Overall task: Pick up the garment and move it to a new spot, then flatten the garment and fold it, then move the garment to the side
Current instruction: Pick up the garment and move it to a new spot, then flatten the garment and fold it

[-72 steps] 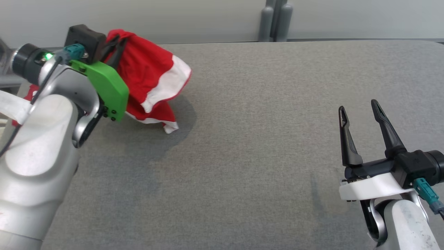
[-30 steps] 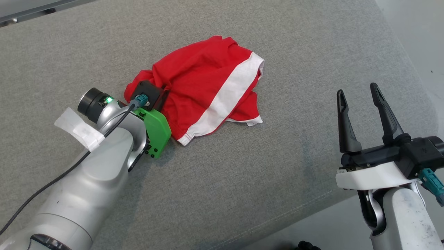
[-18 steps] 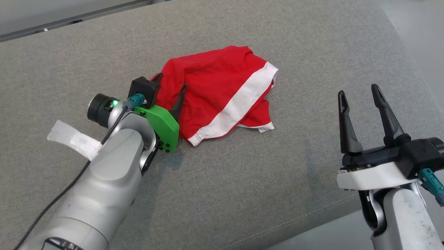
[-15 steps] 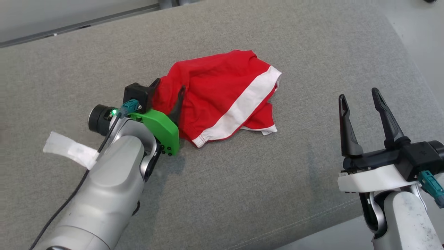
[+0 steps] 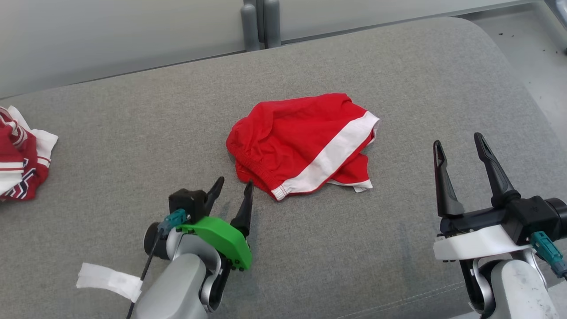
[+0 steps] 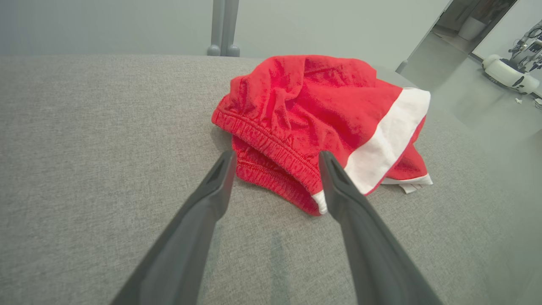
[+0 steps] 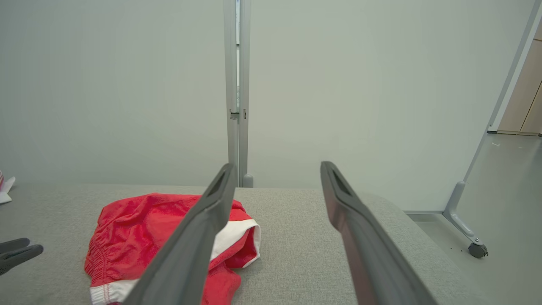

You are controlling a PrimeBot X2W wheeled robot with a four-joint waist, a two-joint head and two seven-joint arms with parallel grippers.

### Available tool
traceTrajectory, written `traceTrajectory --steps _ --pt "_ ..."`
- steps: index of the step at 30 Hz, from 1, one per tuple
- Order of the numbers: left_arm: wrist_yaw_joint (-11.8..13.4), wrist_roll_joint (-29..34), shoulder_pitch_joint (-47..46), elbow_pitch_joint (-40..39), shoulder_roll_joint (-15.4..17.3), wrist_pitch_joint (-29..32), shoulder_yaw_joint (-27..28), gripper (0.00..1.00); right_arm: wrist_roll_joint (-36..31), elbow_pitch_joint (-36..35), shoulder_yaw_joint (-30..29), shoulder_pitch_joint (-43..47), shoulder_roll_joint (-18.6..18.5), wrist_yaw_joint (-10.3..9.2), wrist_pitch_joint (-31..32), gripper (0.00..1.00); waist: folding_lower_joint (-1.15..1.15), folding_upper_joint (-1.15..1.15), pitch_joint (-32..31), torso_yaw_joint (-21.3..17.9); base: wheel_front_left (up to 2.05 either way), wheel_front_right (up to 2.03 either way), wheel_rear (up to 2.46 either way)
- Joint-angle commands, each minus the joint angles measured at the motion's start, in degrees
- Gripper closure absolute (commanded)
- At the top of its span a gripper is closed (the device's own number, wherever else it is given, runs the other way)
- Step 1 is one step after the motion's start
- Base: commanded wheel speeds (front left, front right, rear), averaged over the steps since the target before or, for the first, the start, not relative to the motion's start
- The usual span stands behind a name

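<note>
Letting go is the big change: a moment ago the left gripper (image 5: 234, 181) was pinching the red cloth, and now it has pulled back and holds nothing. Its two dark fingers (image 5: 243, 208) stand wide apart with just air between them. The head camera has turned too, so the whole picture looks different, and that part is not the things moving. The garment (image 5: 301, 141), a pair of red shorts with a white stripe, lies in a soft heap on the grey padded top (image 5: 133, 133). It sits just past the left fingertips and a little to their right, close but not touching. From the left wrist, the stretchy waistband is the nearest part, and it lies right in front of the gap between the fingers. The right gripper (image 5: 458, 139) waits well off to the right of the shorts. Its fingers (image 5: 491, 168) are spread wide as well, and it is empty too. Far off to the left of the left fingers lies another small pile of red and white clothes (image 5: 20, 155). The first job, carrying the shorts to a new spot, looks done. The shorts are not flat yet: they are bunched up, with one leg tucked under. So the next job is likely to smooth them out. Both grippers are free to help, maybe one at each end. The cloth is soft and floppy, so a pull on one side alone could just drag the whole heap along.
</note>
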Motion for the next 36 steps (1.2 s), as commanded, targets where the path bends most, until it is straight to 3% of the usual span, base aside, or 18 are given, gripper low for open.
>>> traceTrajectory --steps 1,8,21,32,34,35,36 --pt "-0.24 -0.78 1.74 -0.24 -0.31 -0.19 -0.36 0.0 -0.4 -0.01 0.06 1.11 -0.17 0.0 -0.19 0.0 0.0 0.0 -1.18 0.77 0.0 0.0 0.0" --pt "-0.93 -2.26 4.27 0.63 -1.33 0.23 -2.79 0.0 -1.0 -0.44 0.26 1.04 -0.17 0.0 -0.19 0.0 0.0 0.0 -0.93 -0.75 0.0 0.0 0.0" --pt "-0.94 -6.36 -1.03 7.55 -1.71 0.7 -7.88 0.0 -0.95 -1.33 1.82 -1.88 -0.17 0.0 -0.19 0.0 0.0 0.0 3.16 -5.98 0.0 0.0 0.0" --pt "0.89 -11.94 -5.0 9.69 -1.69 -0.18 -9.8 0.0 -1.05 -1.44 2.0 -2.99 -0.16 0.0 -0.19 0.0 0.0 0.0 4.91 -8.61 0.0 0.0 0.0" --pt "0.88 -12.7 -5.58 9.78 -1.69 -0.16 -9.61 0.21 -1.05 -1.46 1.88 -3.07 -0.16 0.0 -0.19 0.0 0.0 0.0 5.05 -8.78 0.0 0.0 0.0" --pt "0.8 -12.41 -6.11 9.34 -1.7 -0.19 -9.4 0.55 -1.04 -1.43 1.81 -3.1 -0.16 0.0 -0.19 0.0 0.0 0.0 5.1 -8.81 0.0 0.0 0.0" --pt "0.92 -12.3 -6.32 8.82 -1.7 -0.21 -9.01 0.76 -1.05 -1.38 1.74 -3.12 -0.17 0.0 -0.19 0.0 0.0 0.0 5.15 -8.82 0.0 0.0 0.0"
